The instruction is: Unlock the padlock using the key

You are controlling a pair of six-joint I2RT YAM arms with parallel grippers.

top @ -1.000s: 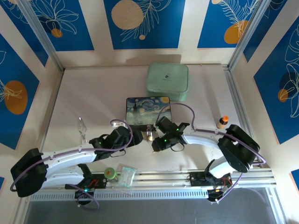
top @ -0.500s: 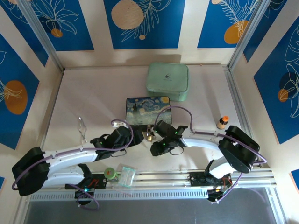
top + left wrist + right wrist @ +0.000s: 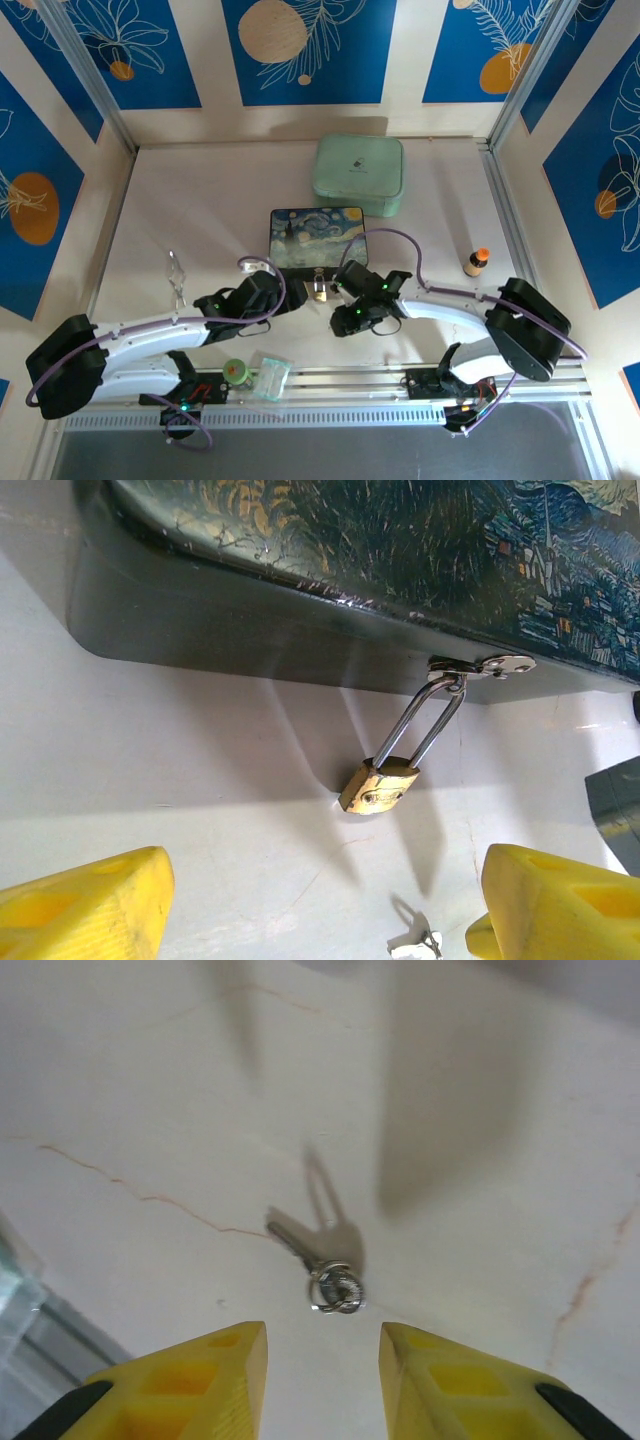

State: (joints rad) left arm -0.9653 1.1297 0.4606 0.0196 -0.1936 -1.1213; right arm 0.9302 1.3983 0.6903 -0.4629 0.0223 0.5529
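The small brass padlock (image 3: 378, 785) hangs by its thin silver shackle from the hasp (image 3: 482, 665) of the painted box (image 3: 318, 237), its body resting on the table. My left gripper (image 3: 320, 920) is open just short of it, yellow fingers (image 3: 85, 905) wide on either side. The tiny silvery key (image 3: 318, 1245) lies flat on the table with a small ring at its head. My right gripper (image 3: 323, 1360) is open right over it, fingers (image 3: 190, 1380) straddling the ring end without touching. In the top view the padlock (image 3: 320, 291) sits between both grippers.
A mint green case (image 3: 359, 175) lies behind the painted box. An orange-capped bottle (image 3: 476, 262) stands at the right, a bent wire clip (image 3: 176, 275) at the left. A green-lidded jar (image 3: 235, 371) and a clear plastic box (image 3: 270, 378) sit by the front rail.
My right gripper has dropped toward the near edge and shifted slightly right, its elbow swinging right. The left arm and the padlock have stayed put.
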